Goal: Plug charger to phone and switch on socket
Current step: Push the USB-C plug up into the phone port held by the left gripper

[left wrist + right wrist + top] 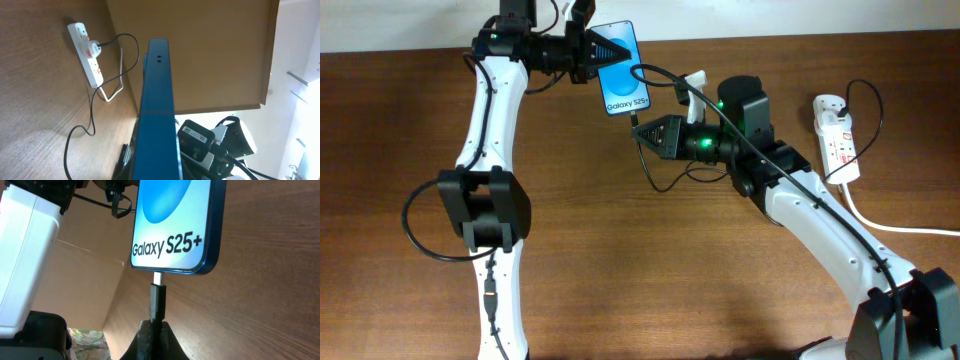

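Observation:
My left gripper point(588, 52) is shut on the phone point(619, 66) and holds it above the back of the table, blue screen up, "Galaxy S25+" text toward its near end. In the left wrist view the phone point(157, 115) shows edge-on. My right gripper point(642, 131) is shut on the charger plug point(157, 302), whose metal tip meets the phone's point(172, 225) bottom edge. The charger's thin black cable point(665, 80) loops back toward the socket point(836, 135), a white power strip at the right, also in the left wrist view point(87, 52).
The socket's thick white cord point(895, 228) runs off toward the right edge. The brown wooden table point(650, 280) stretches in front of both arms. A white plug sits in the socket point(94, 47).

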